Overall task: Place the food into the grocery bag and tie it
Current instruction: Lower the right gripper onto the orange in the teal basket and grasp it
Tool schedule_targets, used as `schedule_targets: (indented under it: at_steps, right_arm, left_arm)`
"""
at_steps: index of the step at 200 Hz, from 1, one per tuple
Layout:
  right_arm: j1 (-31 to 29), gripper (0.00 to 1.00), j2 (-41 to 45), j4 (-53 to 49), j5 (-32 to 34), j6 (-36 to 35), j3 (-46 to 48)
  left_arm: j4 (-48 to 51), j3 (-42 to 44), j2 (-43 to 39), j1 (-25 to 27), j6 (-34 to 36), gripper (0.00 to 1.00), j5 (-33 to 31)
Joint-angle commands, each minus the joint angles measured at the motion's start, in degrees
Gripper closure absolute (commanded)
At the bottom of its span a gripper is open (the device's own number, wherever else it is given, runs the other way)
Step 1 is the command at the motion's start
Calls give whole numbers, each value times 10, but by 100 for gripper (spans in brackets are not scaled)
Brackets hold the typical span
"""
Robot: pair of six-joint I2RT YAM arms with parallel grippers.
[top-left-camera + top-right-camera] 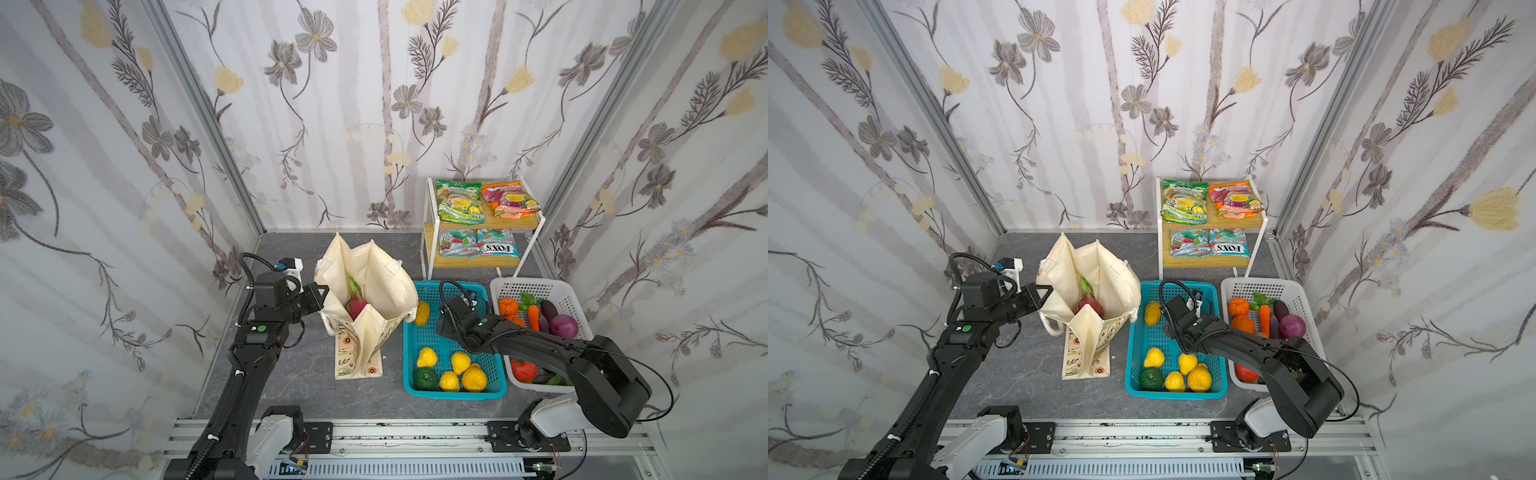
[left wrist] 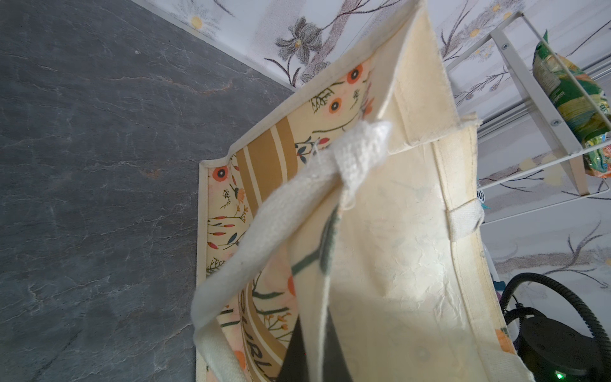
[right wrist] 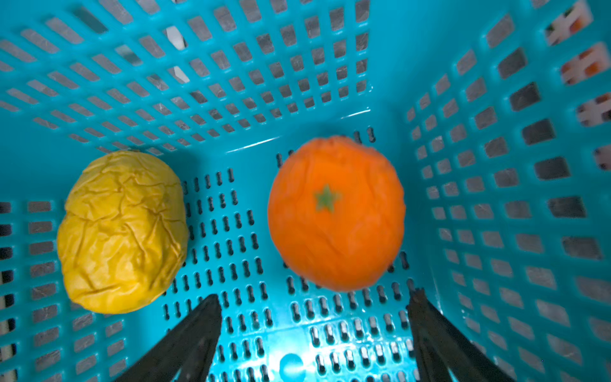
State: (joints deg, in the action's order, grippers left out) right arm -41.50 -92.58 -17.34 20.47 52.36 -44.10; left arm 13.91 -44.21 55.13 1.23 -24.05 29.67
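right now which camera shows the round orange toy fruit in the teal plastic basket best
The right wrist view: the orange toy fruit fills the middle, just ahead of the open right gripper. In both top views the right arm hides it. The left wrist view faces the cream canvas bag instead.

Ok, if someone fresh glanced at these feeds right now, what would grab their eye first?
The cream floral grocery bag stands open left of centre with a pink dragon fruit inside, the left gripper shut on its rim. To its right, the right gripper hangs open inside the teal basket, just short of an orange, with yellow fruit lying nearby.
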Motion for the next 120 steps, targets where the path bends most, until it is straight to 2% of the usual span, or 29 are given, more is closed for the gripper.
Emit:
schedule_targets:
  at_steps: [1, 56, 73, 120]
  right_arm:
    - [-11, 12, 2, 37, 10, -2, -4]
    - [-11, 12, 8, -14, 77, -9, 1]
    - [-10, 12, 39, -11, 95, -18, 5]
    - [-10, 11, -7, -11, 86, -31, -26]
  left_arm:
    - [-8, 3, -2, 0, -5, 100, 10]
    - [-9, 20, -2, 0, -6, 100, 9]
    - [-10, 19, 3, 0, -5, 100, 10]
    - [-10, 12, 0, 0, -5, 100, 11]
